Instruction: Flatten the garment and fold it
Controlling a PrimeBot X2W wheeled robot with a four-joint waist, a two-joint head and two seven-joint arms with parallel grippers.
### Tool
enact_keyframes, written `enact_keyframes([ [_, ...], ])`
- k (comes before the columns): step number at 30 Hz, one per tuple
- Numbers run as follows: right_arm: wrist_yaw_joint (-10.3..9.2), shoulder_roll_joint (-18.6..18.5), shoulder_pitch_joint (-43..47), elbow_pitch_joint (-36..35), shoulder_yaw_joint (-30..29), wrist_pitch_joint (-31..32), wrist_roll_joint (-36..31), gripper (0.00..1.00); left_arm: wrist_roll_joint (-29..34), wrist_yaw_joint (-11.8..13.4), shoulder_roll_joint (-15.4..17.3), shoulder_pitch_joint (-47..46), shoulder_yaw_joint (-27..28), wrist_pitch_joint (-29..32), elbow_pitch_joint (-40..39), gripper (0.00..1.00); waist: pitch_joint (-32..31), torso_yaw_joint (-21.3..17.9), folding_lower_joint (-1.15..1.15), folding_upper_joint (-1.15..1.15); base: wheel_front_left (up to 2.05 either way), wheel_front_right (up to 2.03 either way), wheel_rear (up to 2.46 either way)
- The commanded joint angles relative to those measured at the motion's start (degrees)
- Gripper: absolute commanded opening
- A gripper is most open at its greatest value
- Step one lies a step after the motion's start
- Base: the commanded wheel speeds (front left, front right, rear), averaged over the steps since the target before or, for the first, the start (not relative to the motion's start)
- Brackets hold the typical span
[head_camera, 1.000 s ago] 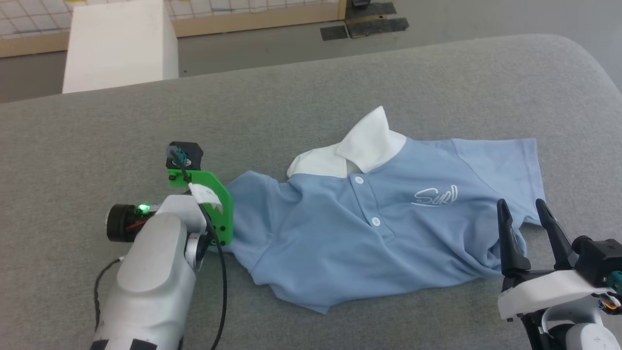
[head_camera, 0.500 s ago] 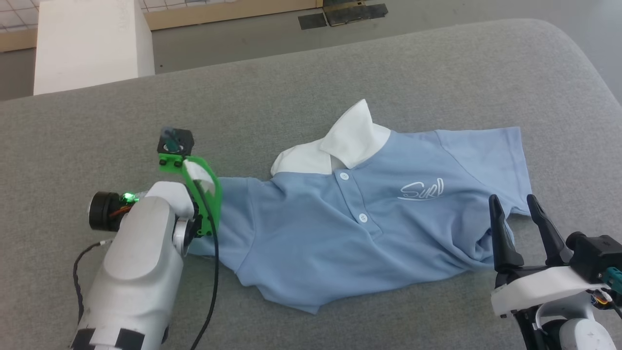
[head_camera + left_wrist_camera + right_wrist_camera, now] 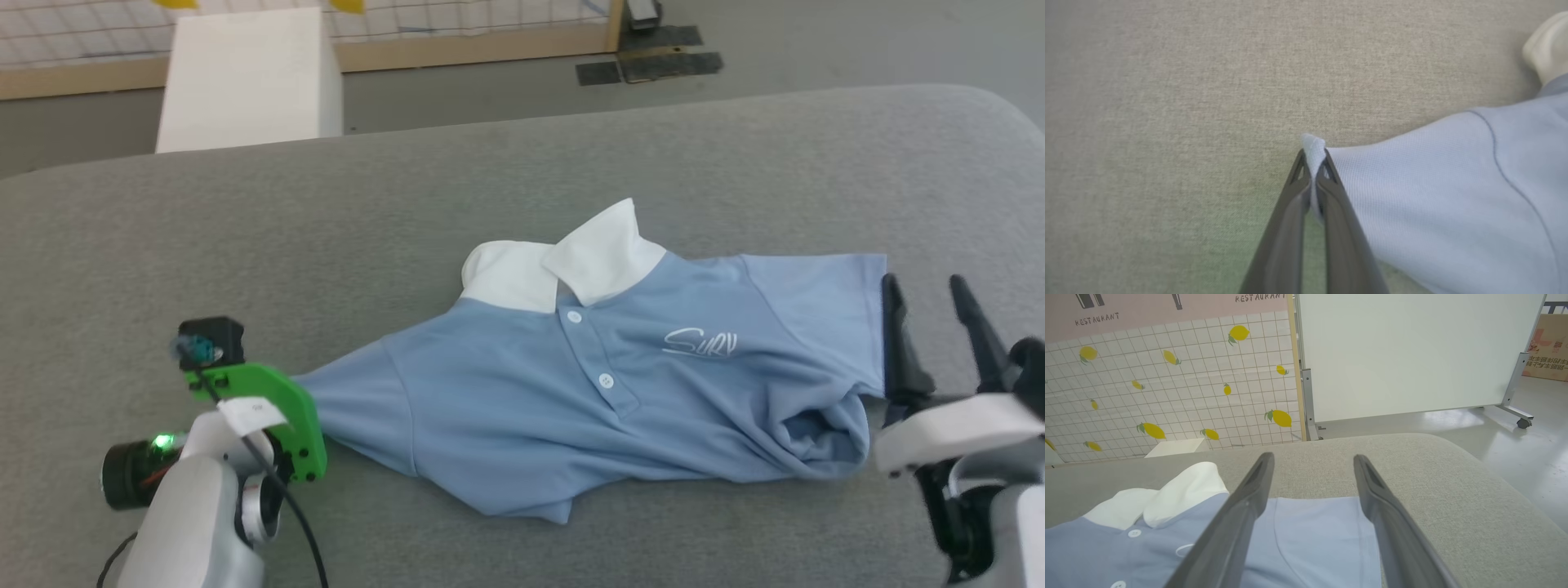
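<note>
A white cursive logo (image 3: 700,343) on the chest of the light blue garment (image 3: 522,408), right of centre in the head view, reads roughly "Surf"; its last letter is hard to make out. In the right wrist view, a pink panel (image 3: 1167,310) along the top left carries "RESTAURANT" in dark capitals twice, once at far left and once at top centre. A cardboard box (image 3: 1549,347) at upper right bears red characters, too small to read
</note>
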Motion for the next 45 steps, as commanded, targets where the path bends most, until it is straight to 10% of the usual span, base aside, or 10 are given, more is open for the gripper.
enact_keyframes([
  [1,-0.09,-0.5,-2.0,1.4,-0.8,0.9,-0.2,1.00,-0.4,0.8,0.9,2.0,0.6,0.2,-1.7,0.00,-0.7,3.0,-0.01,0.00,0.00,0.00,0.00],
  [14,-0.09,-4.0,-23.1,28.8,-12.4,24.7,-4.9,1.00,-2.2,1.9,0.1,6.2,0.6,1.6,-12.5,0.00,5.6,9.5,-0.01,0.00,0.00,0.00,0.00],
  [25,-0.09,-5.9,-32.0,37.0,-13.9,42.4,-11.7,1.00,-2.6,1.8,-0.5,4.2,-0.4,1.6,-13.9,0.00,9.1,11.1,-0.01,0.00,0.00,0.00,0.00],
  [26,-0.09,-5.7,-32.3,37.4,-13.7,44.7,-11.8,0.94,-2.7,1.8,-0.5,4.1,-0.5,1.6,-13.9,0.00,9.2,11.1,-0.01,0.00,0.00,0.00,0.00],
  [28,-0.09,-5.5,-32.7,37.7,-13.2,48.7,-11.5,0.43,-2.8,1.6,-0.5,4.0,-0.7,1.6,-14.0,0.00,9.4,11.1,-0.01,0.00,0.00,0.00,0.00],
  [29,-0.09,-5.6,-32.7,37.8,-12.7,50.9,-11.4,0.00,-2.8,1.6,-0.4,3.9,-0.8,1.6,-14.0,0.00,9.4,11.0,-0.01,0.00,0.00,0.00,0.00],
  [45,-0.09,-11.5,-31.9,17.5,1.2,57.0,-3.5,0.00,-3.0,-6.1,6.7,-5.3,-0.8,-2.0,-18.0,0.00,6.7,7.2,-0.01,0.00,0.00,0.00,0.00],
])
